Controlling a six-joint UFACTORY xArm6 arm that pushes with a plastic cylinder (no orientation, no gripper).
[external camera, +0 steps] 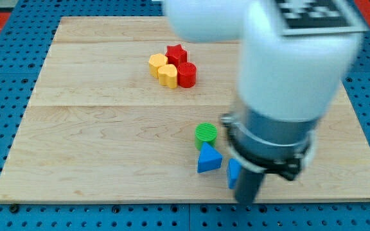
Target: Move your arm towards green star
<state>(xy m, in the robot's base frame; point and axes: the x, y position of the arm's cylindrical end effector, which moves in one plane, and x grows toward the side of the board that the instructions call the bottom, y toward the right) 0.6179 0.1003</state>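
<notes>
Blurred, my tip [245, 201] nears the board [95, 160]'s bottom edge.

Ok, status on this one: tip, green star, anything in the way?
Status: my tip at board bottom edge. One green block up-left, apart, round in shape. In between: blue triangle, second blue block.

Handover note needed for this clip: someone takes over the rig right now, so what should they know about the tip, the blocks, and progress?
My tip: near the view's bottom, beside a partly hidden blue block.
No green star can be made out; the only green block looks round, up-left of the tip, above the blue triangle.
Red star, red cylinder and two yellow blocks sit clustered near the top.
Done: the tip is beside a blue block, still well away from the green one.
Left: closing that gap.
</notes>
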